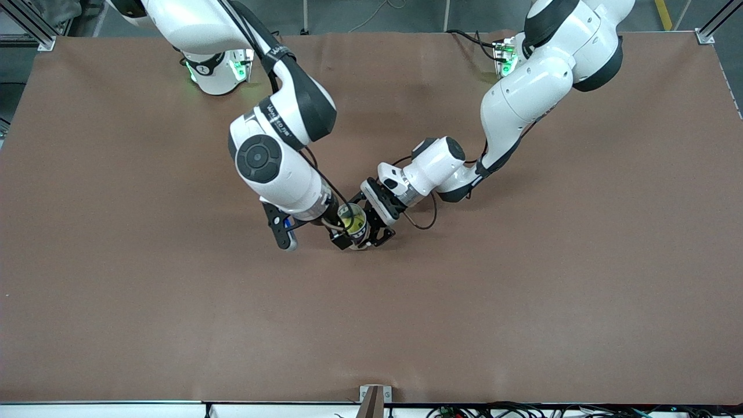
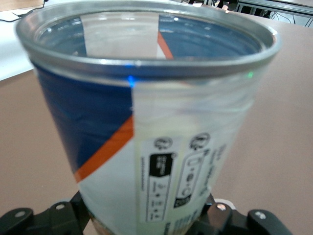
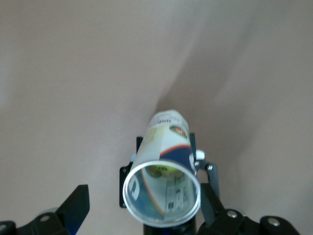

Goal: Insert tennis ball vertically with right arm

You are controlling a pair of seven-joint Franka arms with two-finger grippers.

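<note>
The left hand is gripping the upright clear can on the tabletop while the right hand is hovering spread wide directly above its mouth.

Clear glossy plastic can with shiny metal rim and smooth printed paper label, matt brown surface, glossy white plastic arm shells, matt black gripper fingers

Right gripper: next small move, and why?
Probably lower the right gripper toward the can. It hangs open over the mouth of the clear can, which the left gripper holds upright, and the tennis ball looks to be already in the can.
</note>
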